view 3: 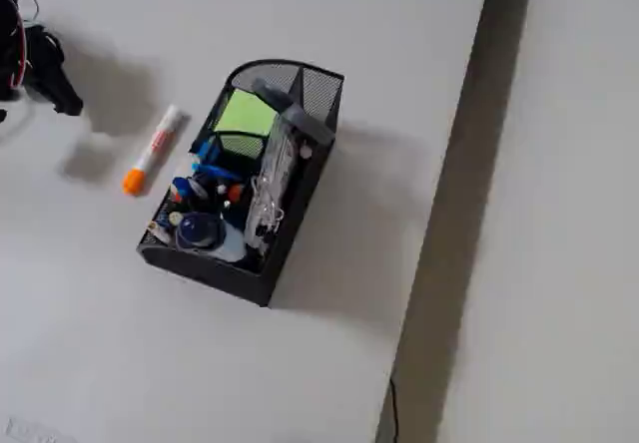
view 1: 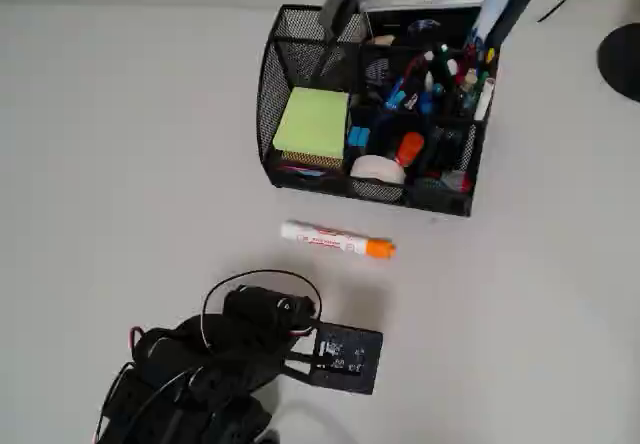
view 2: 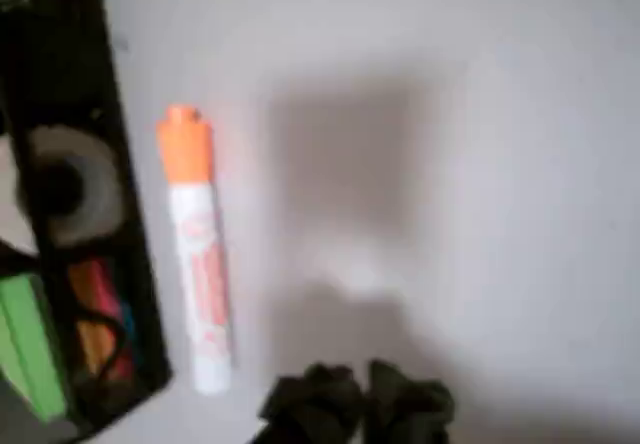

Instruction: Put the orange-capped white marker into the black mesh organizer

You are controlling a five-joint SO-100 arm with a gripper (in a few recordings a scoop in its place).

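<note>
- Overhead view: orange-capped white marker [view 1: 337, 239] flat on the pale table [view 1: 120, 164], cap pointing right, just in front of the black mesh organizer [view 1: 300, 49] but not touching it. Organizer stuffed: green sticky pad [view 1: 312, 122] in the left compartment, tape roll [view 1: 378, 169] at the front, bunch of coloured pens [view 1: 430, 79] at the back. Black arm [view 1: 215, 364] sitting lower left, well short of the marker.
- Wrist view: pretty blurry. Marker lying lengthwise with cap toward the top, right beside the organizer's edge [view 2: 125, 224] on the left. Gripper [view 2: 362, 399] poking in at the bottom, off to the right of the marker, nothing between the tips. Both dark fingertips [view 2: 405, 404] look close together, but honestly can't tell if clenched or released.
- Fixed view: marker on the table left of the organizer, orange cap at its lower end, a small gap between the 2. Bit of the dark arm [view 3: 45, 69] up in the top-left corner, apart from the marker.
</note>
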